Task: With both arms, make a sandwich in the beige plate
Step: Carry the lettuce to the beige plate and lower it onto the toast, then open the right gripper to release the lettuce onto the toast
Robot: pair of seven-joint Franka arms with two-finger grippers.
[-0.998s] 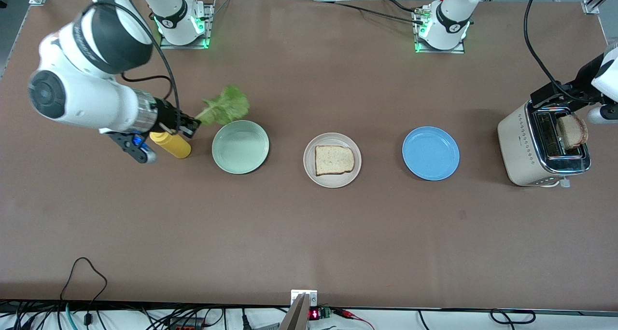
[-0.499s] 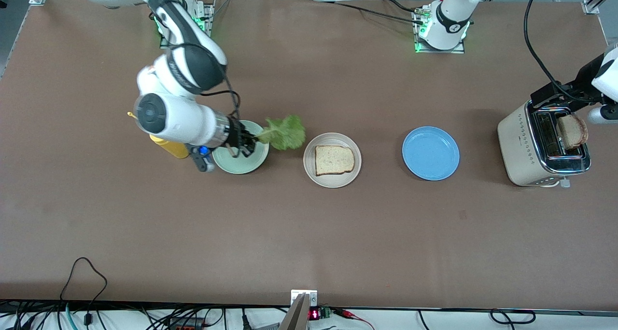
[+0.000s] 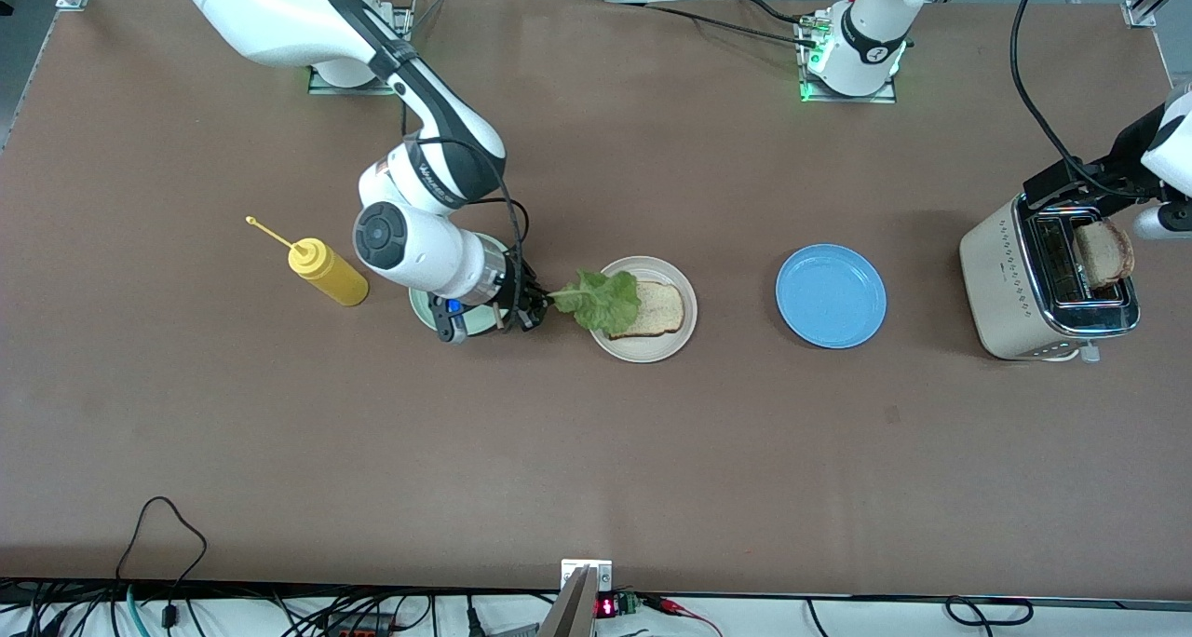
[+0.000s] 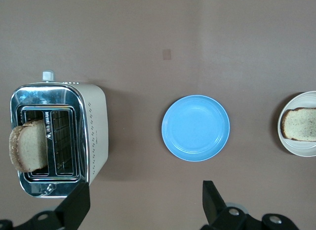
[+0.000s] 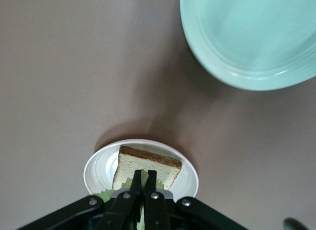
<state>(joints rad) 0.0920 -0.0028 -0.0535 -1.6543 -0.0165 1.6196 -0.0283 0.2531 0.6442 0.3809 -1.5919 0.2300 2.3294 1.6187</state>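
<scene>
Bare brown counter (image 3: 596, 460) nearest the front camera. Farther up, a row along the counter: yellow bottle (image 3: 326, 271) lying toward the right arm's end, then mint plate (image 5: 256, 37), beige plate (image 3: 652, 346), blue plate (image 3: 831, 296), and toaster (image 3: 1024, 288) at the left arm's end.

On the beige plate, one bread slice (image 3: 659, 307) lying flat. Over the edge of that slice toward the mint plate, a ruffled lettuce leaf (image 3: 603, 302), overhanging the plate rim, its stem pinched in the right gripper (image 3: 531, 309). Jaws clamped tight on the stem, as seen in the right wrist view, with green showing just beneath them and the bread and plate below. Right gripper over the gap between mint and beige plates, wrist covering much of the mint plate.

Blue plate holding nothing.

In the toaster, a second bread slice (image 3: 1104, 253) standing up out of one slot. Left gripper (image 4: 143, 208) spread fully wide, holding nothing, hovering above the toaster, waiting. In the left wrist view, both black fingers (image 4: 213, 204) apart, with toaster, blue plate and beige plate below.
</scene>
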